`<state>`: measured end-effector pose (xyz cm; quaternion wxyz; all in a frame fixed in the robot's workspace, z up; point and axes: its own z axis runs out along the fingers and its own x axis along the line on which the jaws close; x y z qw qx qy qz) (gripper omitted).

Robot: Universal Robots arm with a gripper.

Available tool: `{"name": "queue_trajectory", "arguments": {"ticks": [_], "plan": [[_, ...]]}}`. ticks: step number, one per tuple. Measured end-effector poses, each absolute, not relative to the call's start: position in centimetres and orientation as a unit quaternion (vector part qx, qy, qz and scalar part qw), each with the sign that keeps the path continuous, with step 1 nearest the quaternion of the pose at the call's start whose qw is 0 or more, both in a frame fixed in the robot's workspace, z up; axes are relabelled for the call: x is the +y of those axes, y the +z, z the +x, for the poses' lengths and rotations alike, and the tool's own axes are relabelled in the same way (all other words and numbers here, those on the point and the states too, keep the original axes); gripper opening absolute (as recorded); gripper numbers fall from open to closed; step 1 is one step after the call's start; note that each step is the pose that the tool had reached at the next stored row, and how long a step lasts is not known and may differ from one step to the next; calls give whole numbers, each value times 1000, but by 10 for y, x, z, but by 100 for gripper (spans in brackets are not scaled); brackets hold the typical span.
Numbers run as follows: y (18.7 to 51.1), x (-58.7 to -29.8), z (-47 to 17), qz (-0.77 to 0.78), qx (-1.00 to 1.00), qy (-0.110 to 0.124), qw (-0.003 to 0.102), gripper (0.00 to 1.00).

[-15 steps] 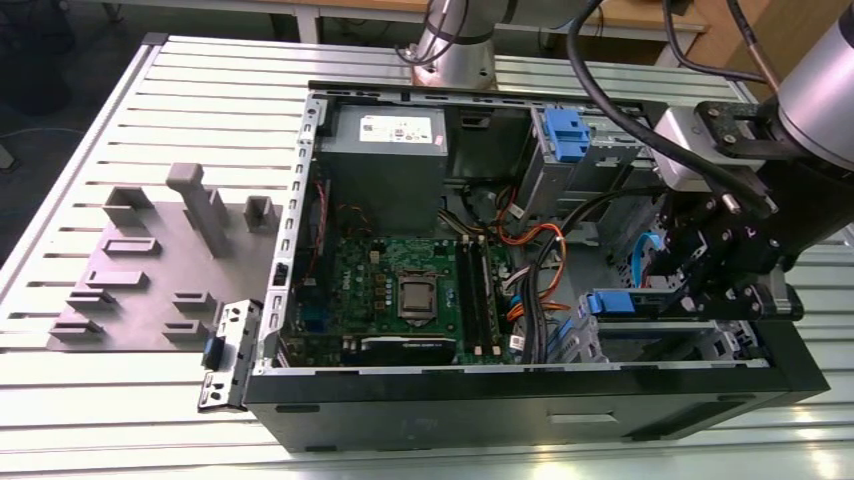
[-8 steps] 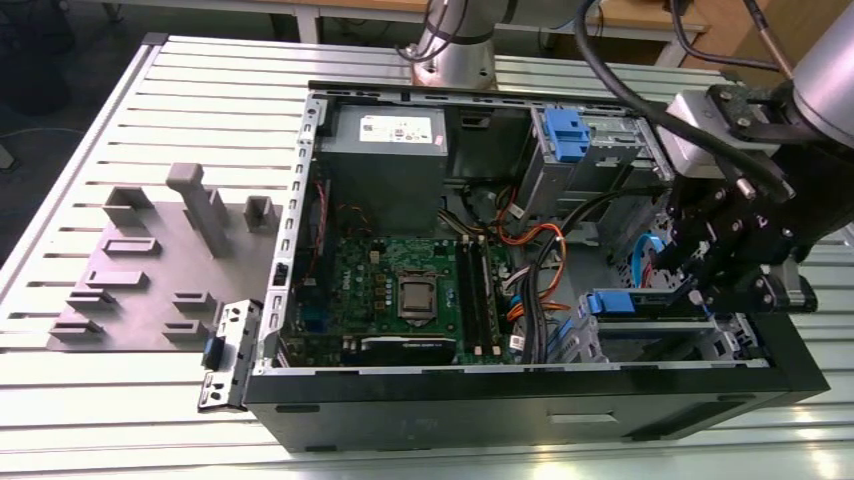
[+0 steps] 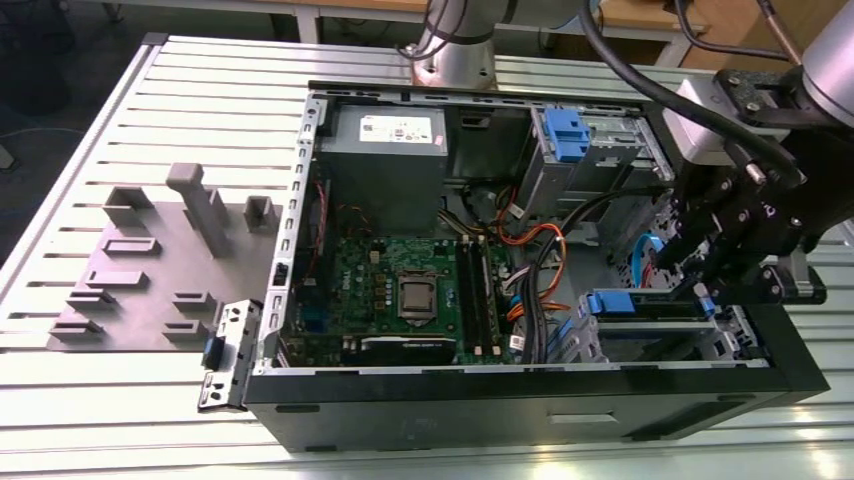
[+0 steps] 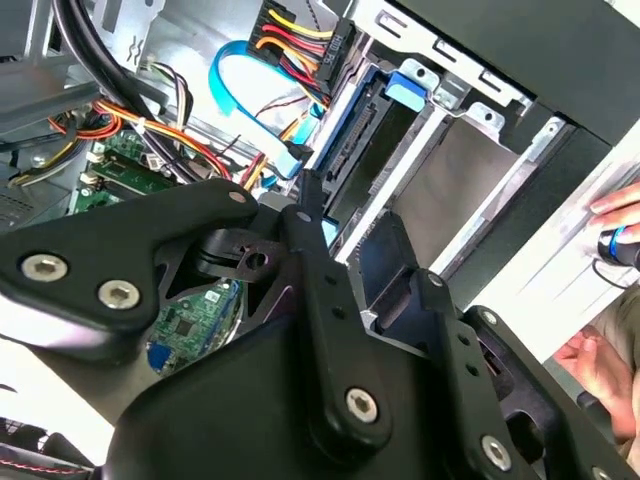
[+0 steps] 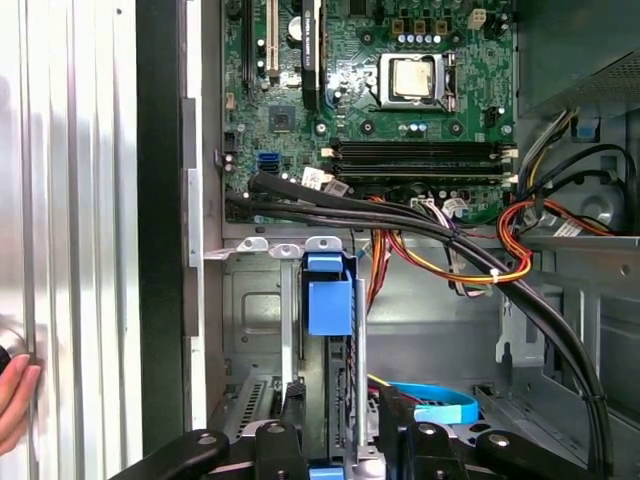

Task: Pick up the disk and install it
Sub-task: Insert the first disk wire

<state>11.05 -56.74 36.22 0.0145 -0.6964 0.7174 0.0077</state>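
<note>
The disk (image 5: 330,300), one in number, is seen standing on edge in the metal drive bay (image 5: 255,300). The bay sits at the corner of the one open computer case (image 3: 534,400), toward the exterior view's right. The disk's blue bracket (image 4: 405,90) is seen at the bay's mouth.

One claw (image 5: 335,440) is set astride the disk. Whether it is clamped on the disk cannot be told.

The bay is hemmed in by the case's black wall on one side. A bundle of black cables (image 5: 400,215) passes just beside it on the other.

Inside the case are counted:
- one motherboard (image 3: 400,290)
- one grey power-supply box (image 3: 387,135)
- one blue latch (image 3: 567,135) on the farther cage

Open room is left above the motherboard at the case's middle.

On the desk (image 3: 107,420), one grey fixture plate (image 3: 147,265) is placed at the exterior view's left, apart from the case. One hand (image 5: 12,400) is seen on the desk's slats outside the case wall.
</note>
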Motion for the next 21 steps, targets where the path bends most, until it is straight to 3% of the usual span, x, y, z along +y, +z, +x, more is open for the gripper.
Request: {"name": "queue_trajectory", "arguments": {"ticks": [21], "plan": [[362, -555, 116, -696, 717, 8, 15, 42]]}}
